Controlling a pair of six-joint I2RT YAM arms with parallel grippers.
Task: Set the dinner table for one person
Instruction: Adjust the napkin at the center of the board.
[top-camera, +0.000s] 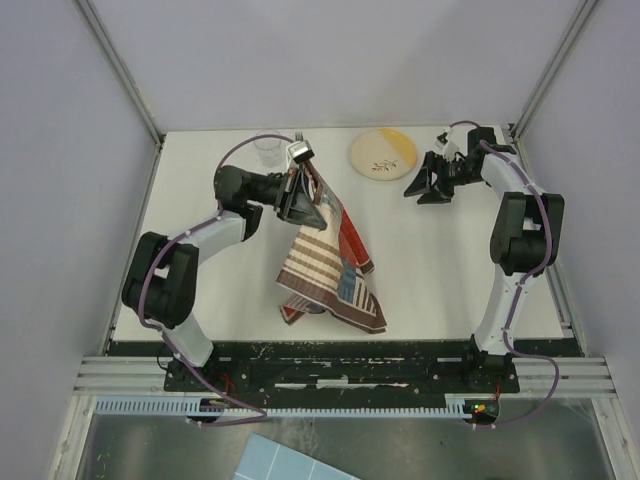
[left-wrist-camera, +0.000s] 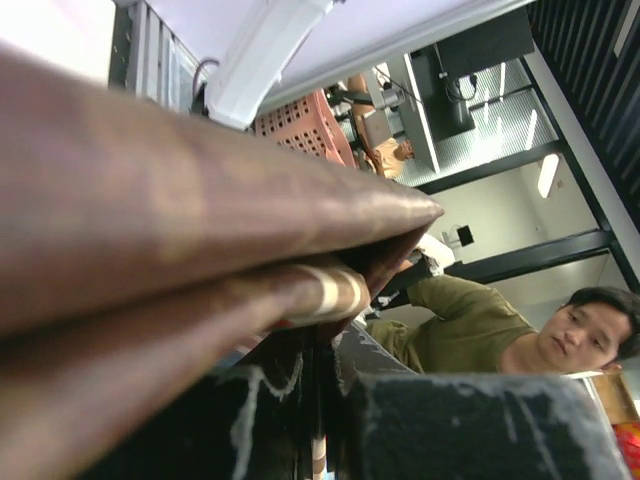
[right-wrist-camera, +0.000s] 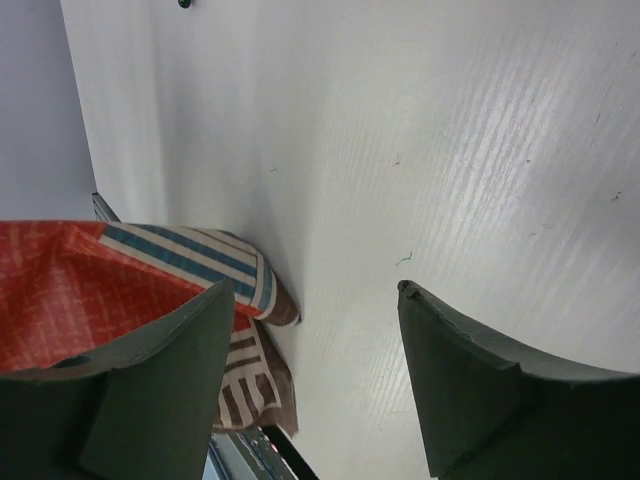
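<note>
Top external view: the left claw (top-camera: 303, 198) is clenched on the upper corner of the striped placemat (top-camera: 330, 275). That end is raised, while the placemat's lower edge rests on the white table (top-camera: 440, 270), which spreads beneath and all round the placemat. Right of the placemat's raised end the right claw (top-camera: 428, 187) hangs released, grasping nothing. Beyond the placemat sit a plate (top-camera: 383, 153), to its right, and a clear glass (top-camera: 268, 150), to its left.

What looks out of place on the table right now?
The striped placemat is not lying flat: the jaws of the left arm grip one end aloft, so it hangs twisted, its lower end crumpled on the dinner table.
</note>
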